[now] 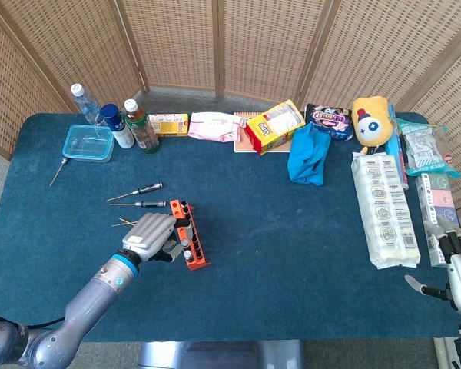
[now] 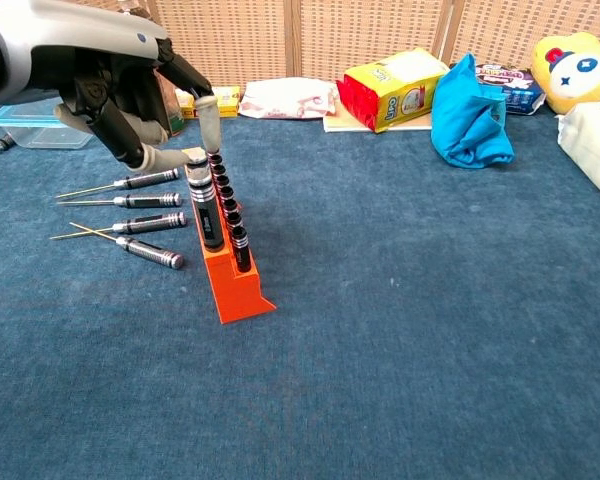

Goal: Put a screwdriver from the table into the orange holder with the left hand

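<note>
The orange holder (image 1: pixel 194 247) (image 2: pixel 236 286) stands on the blue table with a row of black sockets. A black-handled screwdriver (image 2: pixel 204 212) stands upright in its near end. My left hand (image 1: pixel 149 235) (image 2: pixel 115 82) is right over the holder, fingers spread. One fingertip and the thumb are near the screwdriver's silver cap. Several loose screwdrivers (image 2: pixel 145 200) (image 1: pixel 136 190) lie on the table left of the holder. My right hand (image 1: pixel 455 267) hovers at the table's right front edge, empty, fingers apart.
A clear box (image 1: pixel 87 142) and bottles (image 1: pixel 142 127) stand at the back left. A yellow snack pack (image 1: pixel 273 127), blue cloth (image 1: pixel 307 154) and plush toy (image 1: pixel 371 119) line the back. White packets (image 1: pixel 384 207) lie on the right.
</note>
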Motion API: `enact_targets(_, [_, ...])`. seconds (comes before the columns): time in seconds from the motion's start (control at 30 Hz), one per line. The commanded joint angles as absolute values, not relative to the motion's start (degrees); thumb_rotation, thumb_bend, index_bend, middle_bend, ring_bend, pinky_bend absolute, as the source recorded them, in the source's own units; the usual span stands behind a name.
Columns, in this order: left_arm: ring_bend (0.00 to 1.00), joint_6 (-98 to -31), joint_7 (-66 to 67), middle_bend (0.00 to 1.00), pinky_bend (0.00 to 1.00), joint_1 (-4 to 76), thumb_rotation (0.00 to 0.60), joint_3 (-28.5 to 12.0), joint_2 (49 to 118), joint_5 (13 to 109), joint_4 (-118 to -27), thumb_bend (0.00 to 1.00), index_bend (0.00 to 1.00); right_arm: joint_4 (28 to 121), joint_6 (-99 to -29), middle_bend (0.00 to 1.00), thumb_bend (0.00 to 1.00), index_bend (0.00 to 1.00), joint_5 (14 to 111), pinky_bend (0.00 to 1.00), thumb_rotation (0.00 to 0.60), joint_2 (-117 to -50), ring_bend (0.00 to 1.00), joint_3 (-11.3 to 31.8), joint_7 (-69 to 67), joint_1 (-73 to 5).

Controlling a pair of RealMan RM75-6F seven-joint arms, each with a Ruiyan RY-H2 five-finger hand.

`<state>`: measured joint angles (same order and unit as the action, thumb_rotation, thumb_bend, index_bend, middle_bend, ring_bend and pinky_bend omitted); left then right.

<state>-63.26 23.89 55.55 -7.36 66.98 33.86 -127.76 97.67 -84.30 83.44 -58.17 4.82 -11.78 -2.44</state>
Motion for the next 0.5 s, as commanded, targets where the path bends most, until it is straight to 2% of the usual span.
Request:
enact_targets(0.03, [1.0, -63.3, 23.8, 1.0, 0.96, 55.4, 0.6, -7.6, 66.5, 33.9, -128.2, 0.41, 0.44, 97.7, -84.3, 0.04, 0.09, 0.13, 83.4, 0.01, 0.6, -58.2, 0.06, 4.8, -11.7, -2.5])
enact_targets(0.5, [1.0, -62.8, 20.9, 1.0, 0.96, 53.5, 0.6, -9.0, 61.7, 36.0, -130.2, 0.41, 0.44, 97.7, -84.3, 0.04, 0.09, 0.13, 83.5, 0.01, 0.6, -58.2, 0.06, 4.8, -11.7, -2.4])
